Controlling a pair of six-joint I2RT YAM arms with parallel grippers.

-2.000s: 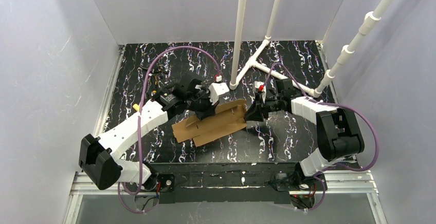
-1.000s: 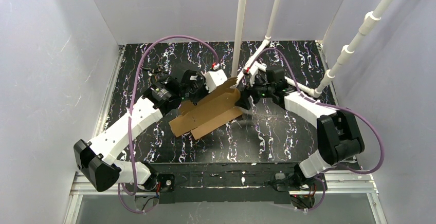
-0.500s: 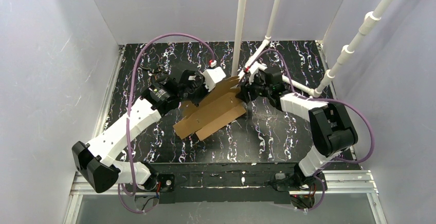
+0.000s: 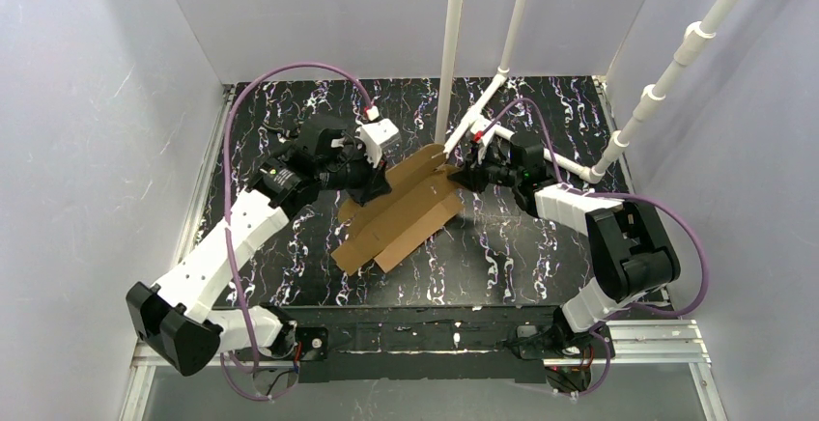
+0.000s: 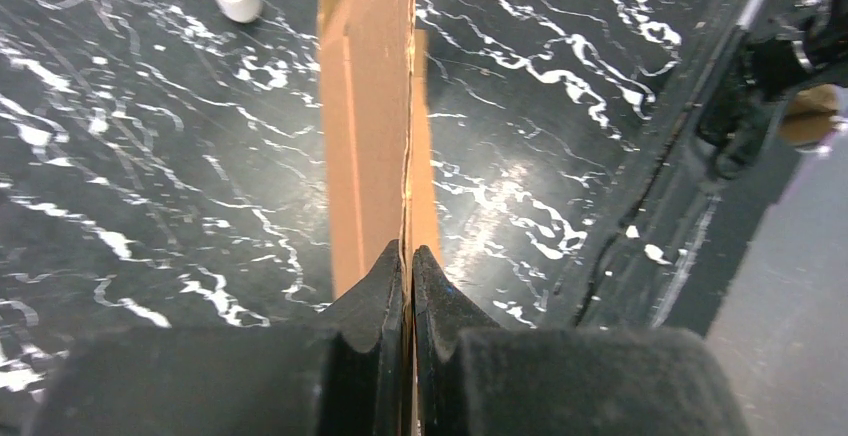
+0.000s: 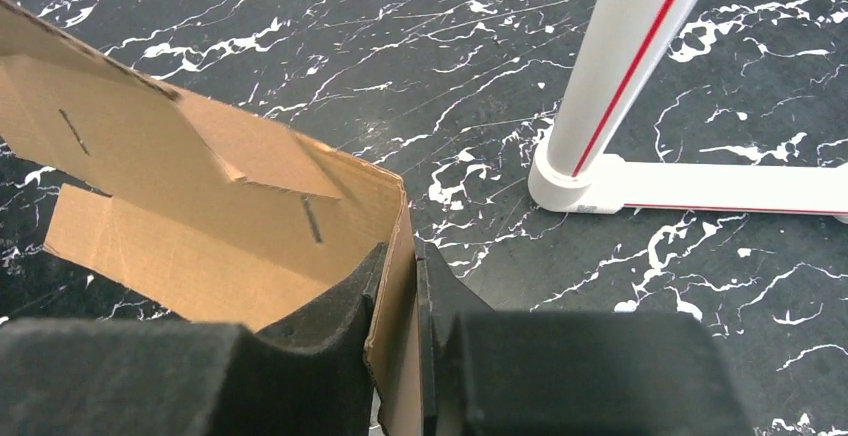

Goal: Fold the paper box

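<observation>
The paper box (image 4: 406,213) is a brown cardboard sheet, partly folded, held tilted above the middle of the black marbled table (image 4: 290,151). My left gripper (image 4: 379,182) is shut on its left edge. In the left wrist view the sheet (image 5: 365,106) runs edge-on away from the pinching jaws (image 5: 408,253). My right gripper (image 4: 454,175) is at the sheet's far right end. The right wrist view shows an upright flap (image 6: 392,286) pinched between those jaws (image 6: 400,248), with slit panels (image 6: 200,206) spreading out to the left.
A white pipe post (image 4: 449,64) stands just behind the box, and its foot (image 6: 575,181) is close to the left of the right gripper. More white pipes (image 4: 666,73) lean at the back right. Pale walls enclose the table on three sides.
The right gripper has closed onto the box's right flap. The left arm has risen with its edge, so the sheet has swung and now lies more steeply.
</observation>
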